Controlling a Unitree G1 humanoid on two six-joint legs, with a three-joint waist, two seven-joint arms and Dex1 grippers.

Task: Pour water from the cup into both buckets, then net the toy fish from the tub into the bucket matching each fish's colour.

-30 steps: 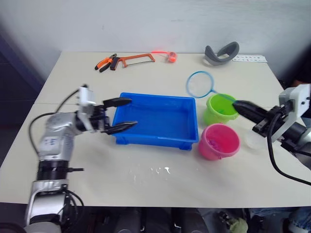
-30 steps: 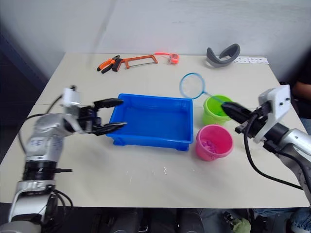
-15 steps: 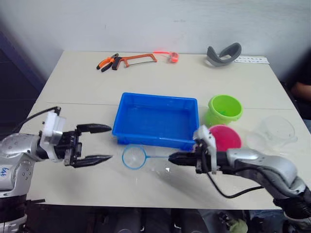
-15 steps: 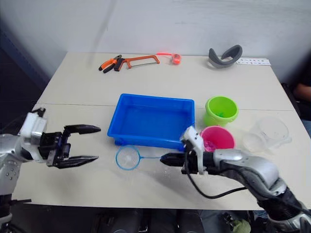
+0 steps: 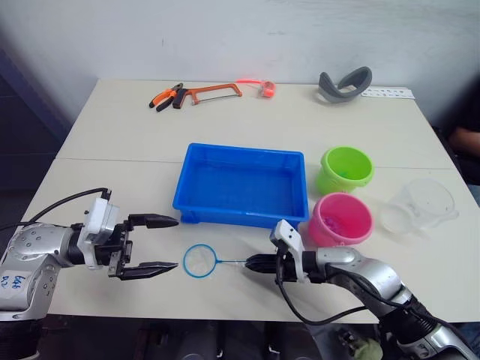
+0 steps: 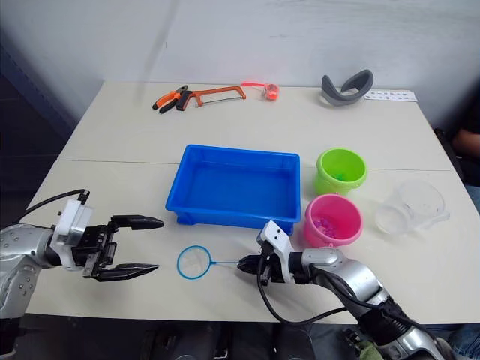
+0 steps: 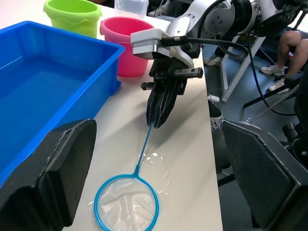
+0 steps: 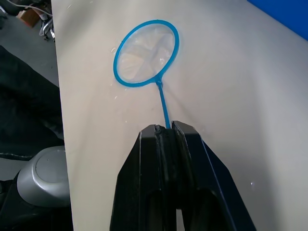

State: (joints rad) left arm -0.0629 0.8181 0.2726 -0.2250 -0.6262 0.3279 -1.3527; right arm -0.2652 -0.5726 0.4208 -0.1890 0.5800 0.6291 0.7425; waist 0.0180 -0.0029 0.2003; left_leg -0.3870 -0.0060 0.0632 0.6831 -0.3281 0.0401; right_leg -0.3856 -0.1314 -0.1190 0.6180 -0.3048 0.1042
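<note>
Right claw (image 8: 165,130) clamps the net (image 8: 146,54) handle.

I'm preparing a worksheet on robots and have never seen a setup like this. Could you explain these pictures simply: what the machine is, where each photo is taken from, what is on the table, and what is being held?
This is a humanoid robot with two arms, each ending in a two-fingered black gripper. Two pictures come from cameras in its head, looking down at a table; the other two come from cameras on its wrists.

The right gripper is shut on the handle of a small net, whose blue hoop sits near the table's front edge. The left gripper is open, holding nothing, beside the hoop.

Behind the net is a blue tub. To its right stand a green bucket and a pink bucket, then a clear cup. At the back lie pliers and a hacksaw.
</note>
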